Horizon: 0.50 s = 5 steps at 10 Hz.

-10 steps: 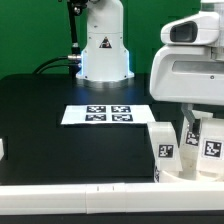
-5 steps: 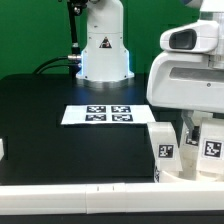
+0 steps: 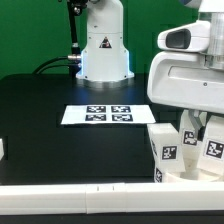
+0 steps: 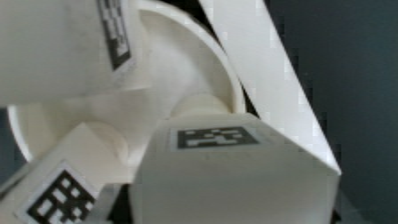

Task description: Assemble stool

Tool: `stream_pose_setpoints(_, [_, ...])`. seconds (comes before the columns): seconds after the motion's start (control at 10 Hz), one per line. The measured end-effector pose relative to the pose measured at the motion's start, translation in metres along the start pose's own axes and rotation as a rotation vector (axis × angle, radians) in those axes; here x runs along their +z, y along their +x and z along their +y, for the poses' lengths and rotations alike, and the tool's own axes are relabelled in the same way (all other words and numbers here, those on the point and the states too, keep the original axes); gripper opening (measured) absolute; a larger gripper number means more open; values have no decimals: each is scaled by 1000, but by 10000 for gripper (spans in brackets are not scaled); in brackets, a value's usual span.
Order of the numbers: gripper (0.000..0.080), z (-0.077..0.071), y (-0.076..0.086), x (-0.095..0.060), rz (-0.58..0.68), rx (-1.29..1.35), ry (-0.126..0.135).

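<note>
Tool (image 3: 195, 128) sat directly above upright legs (image 3: 163, 148) at table's (image 3: 60, 140) 4 o'clock corner; long axes vertical. Tool partly closed, most likely on a leg.

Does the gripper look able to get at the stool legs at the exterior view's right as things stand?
Probably yes: the gripper is already down among the tagged legs by the table's front edge, nothing blocking from above. Its jaws most likely hold one.

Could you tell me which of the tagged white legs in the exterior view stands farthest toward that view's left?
The leg just below the marker board's right end; the other tagged legs stand further right, beneath the arm.
</note>
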<state>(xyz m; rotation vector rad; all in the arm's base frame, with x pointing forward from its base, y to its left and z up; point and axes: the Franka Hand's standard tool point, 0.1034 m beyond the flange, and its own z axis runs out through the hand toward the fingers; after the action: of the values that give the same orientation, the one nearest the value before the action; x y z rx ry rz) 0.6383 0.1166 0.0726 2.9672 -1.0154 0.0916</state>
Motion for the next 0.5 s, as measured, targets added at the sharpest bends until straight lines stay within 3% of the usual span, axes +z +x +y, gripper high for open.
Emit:
stream_pose_setpoints(0.2, [334, 0, 0, 1, -12, 351, 13])
stream_pose_setpoints(0.3, [333, -2, -2, 2, -19, 547, 33])
stream_pose_setpoints(0.4, [334, -1, -3, 3, -32, 681, 53])
stream_pose_setpoints(0.5, [334, -2, -3, 3, -35, 728, 53])
